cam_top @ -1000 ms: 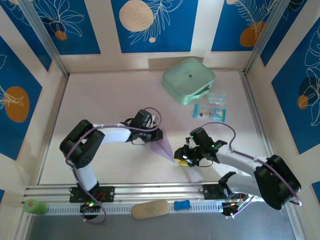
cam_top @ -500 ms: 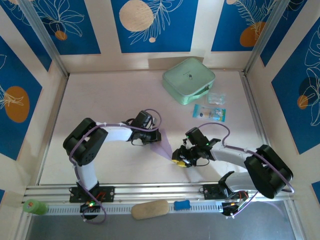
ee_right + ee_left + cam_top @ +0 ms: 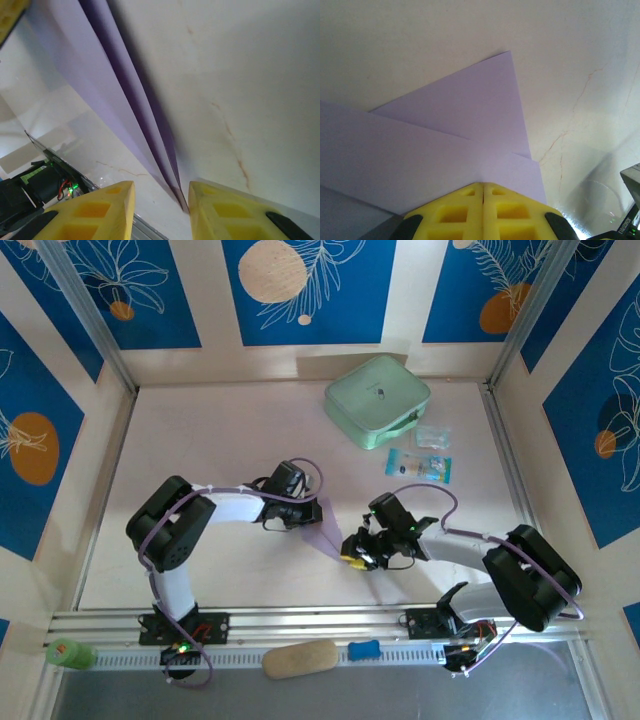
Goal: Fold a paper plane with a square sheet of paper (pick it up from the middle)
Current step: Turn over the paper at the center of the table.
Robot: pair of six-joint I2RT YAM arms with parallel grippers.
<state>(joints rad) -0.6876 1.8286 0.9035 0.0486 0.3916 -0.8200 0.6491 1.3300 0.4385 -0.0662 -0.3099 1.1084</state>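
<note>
My left gripper [image 3: 482,187] was clamped shut, seemingly on the near edge of the paper plane [image 3: 455,125]. My right gripper [image 3: 161,192] stood partly open, straddling its tip. Light and floppy, I judged; best held at the folded ridge.

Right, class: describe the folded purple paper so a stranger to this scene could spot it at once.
On the pale table, look in the middle, toward the near edge. A folded purple paper runs from the shut left pincer to the open right pincer. It is thin, lavender and creased to a point, unlike the mint-green case and blue packet farther back.
</note>
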